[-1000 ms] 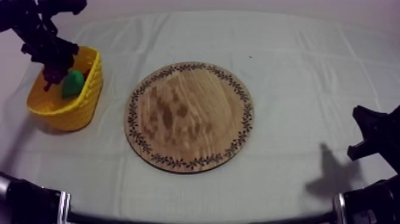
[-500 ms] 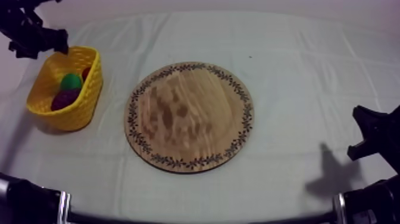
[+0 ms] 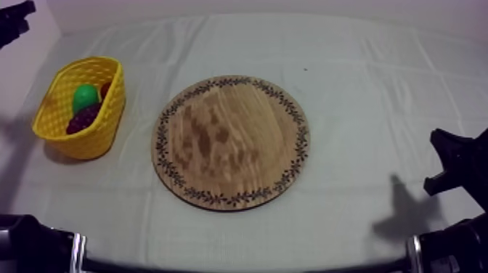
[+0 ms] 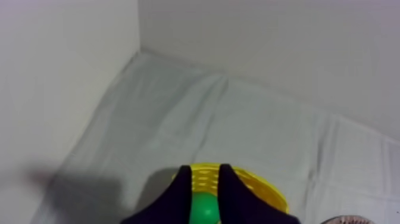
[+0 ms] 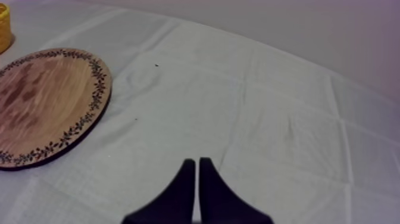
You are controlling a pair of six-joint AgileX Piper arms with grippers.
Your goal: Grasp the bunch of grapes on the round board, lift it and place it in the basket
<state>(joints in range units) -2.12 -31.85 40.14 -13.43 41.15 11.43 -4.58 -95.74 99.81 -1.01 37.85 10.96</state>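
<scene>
The bunch of grapes (image 3: 83, 119), dark purple, lies inside the yellow basket (image 3: 52, 102) at the table's left, beside a green pear (image 3: 86, 95) and a small red fruit (image 3: 106, 88). The round wooden board (image 3: 231, 142) in the middle carries nothing. My left gripper (image 3: 17, 16) hangs high at the far left, behind the basket. In the left wrist view its fingers (image 4: 181, 192) are nearly closed, still closing, above the basket (image 4: 262, 186) and the pear (image 4: 205, 210). My right gripper (image 3: 454, 163) rests low at the right; its fingers (image 5: 186, 179) lie together, shut on nothing.
A white wall rises just left of the basket. The board (image 5: 41, 101) lies well to the left of my right gripper (image 5: 197, 164), with bare cloth between them and the basket's rim (image 5: 5, 27) beyond it.
My left gripper let go of the grapes over the basket, then rose and drew back toward the far left corner. The grapes now lie in the basket. The right arm stayed still.
</scene>
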